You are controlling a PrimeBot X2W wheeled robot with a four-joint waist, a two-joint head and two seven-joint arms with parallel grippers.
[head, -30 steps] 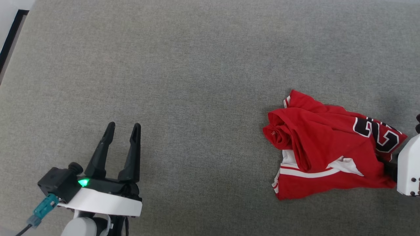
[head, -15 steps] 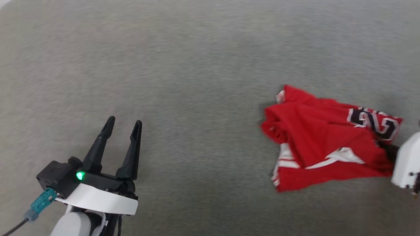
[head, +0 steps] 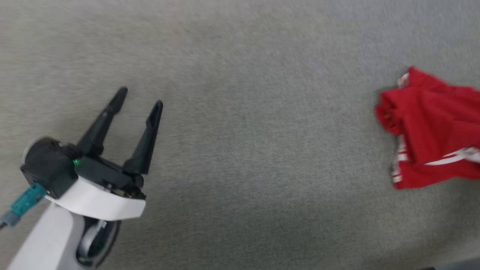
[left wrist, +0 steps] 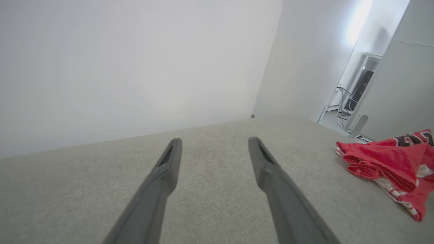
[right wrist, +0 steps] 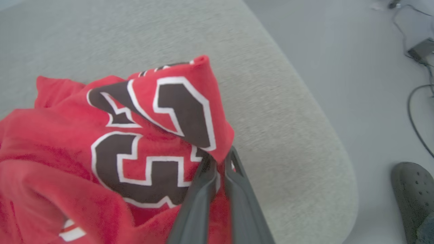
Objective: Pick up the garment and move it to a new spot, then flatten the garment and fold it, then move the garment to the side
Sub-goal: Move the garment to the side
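Note:
The garment (head: 435, 127), a crumpled red jersey with white striped trim, lies at the right edge of the grey padded surface in the head view, partly cut off. The left wrist view has the garment (left wrist: 390, 162) far to the right. In the right wrist view my right gripper (right wrist: 218, 159) is shut on a fold of the garment (right wrist: 142, 135), just under the dark white-outlined numbers, with the cloth lifted there. My left gripper (head: 138, 98) stands open over bare surface at the left, far from the garment; its fingers (left wrist: 271, 166) hold nothing.
The grey padded surface (head: 240, 112) has a rounded edge (right wrist: 325, 142) close to the right gripper. Beyond it lie the floor, cables (right wrist: 420, 101) and a dark perforated shoe (right wrist: 412, 189). A white wall (left wrist: 135, 67) rises behind the surface.
The head camera has swung left, so the garment now sits at the picture's right edge and the right arm has left the picture. The left gripper has moved sideways and stayed open.

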